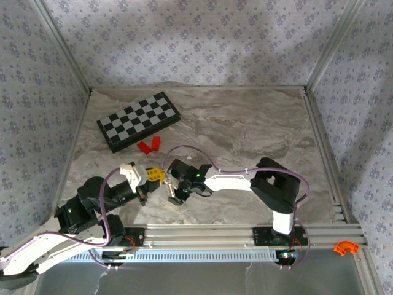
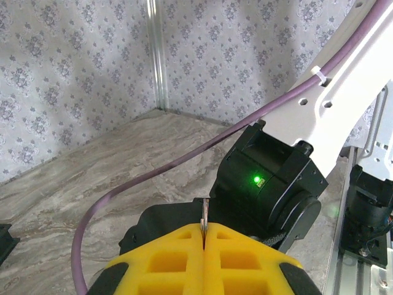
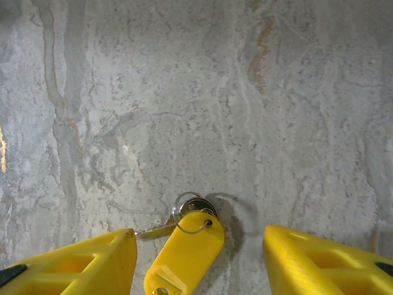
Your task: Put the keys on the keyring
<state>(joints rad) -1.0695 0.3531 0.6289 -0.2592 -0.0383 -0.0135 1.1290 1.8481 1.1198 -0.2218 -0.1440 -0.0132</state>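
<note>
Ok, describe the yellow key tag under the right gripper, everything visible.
The yellow key tag is a flat, rounded, plastic-looking slab with a small hole at its upper end. A silvery split ring threads that hole, and a metal key lies beside it. The tag lies tilted on the marbled table, between the open fingers of the right gripper.

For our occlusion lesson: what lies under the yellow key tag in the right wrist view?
A silvery key sticks its blade out leftward from under the yellow tag; its dark head shows inside the wire ring. The tag covers the key's middle.
</note>
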